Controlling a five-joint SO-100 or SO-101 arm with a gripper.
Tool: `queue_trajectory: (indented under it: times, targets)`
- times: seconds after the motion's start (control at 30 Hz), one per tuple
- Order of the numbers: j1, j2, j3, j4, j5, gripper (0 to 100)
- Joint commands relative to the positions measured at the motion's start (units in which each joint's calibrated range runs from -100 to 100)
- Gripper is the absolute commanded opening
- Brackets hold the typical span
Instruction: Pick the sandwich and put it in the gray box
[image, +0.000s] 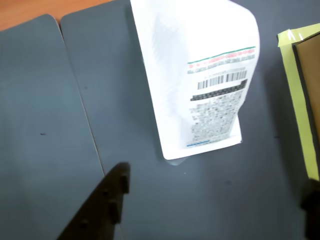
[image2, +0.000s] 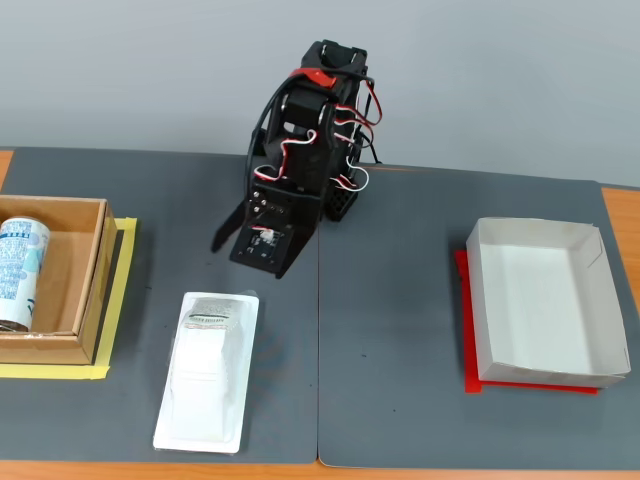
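Note:
The sandwich (image2: 208, 372) is a long flat white plastic-wrapped pack lying on the dark mat at the front left of the fixed view, with its grey-green label at the far end. In the wrist view the sandwich (image: 200, 75) fills the upper middle, printed label facing up. My gripper (image2: 245, 258) hangs open and empty above the mat, just behind the pack. In the wrist view my gripper (image: 216, 184) has its jaws spread wide, short of the pack's near end. The gray box (image2: 540, 300) stands empty on the right.
A brown cardboard box (image2: 60, 290) on yellow tape (image2: 120, 300) stands at the left and holds a blue-white can (image2: 18, 270). Its taped edge (image: 300, 100) shows at the right of the wrist view. A red sheet (image2: 470, 385) lies under the gray box.

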Motion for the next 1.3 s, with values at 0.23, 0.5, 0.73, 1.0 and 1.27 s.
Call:
queue_trajectory:
  times: [0.23,0.5,0.73,1.0,1.27]
  targets:
    - [0.76,15.99,-19.11,0.24,5.48,52]
    - [0.84,27.01,-29.88,0.24,7.88,52]
    - [1.06,33.11,-31.96,0.24,8.76,53]
    - [0.09,36.93,-31.87,0.24,8.82,53]
    - [0.17,41.17,-31.96,-0.46,9.39,53]
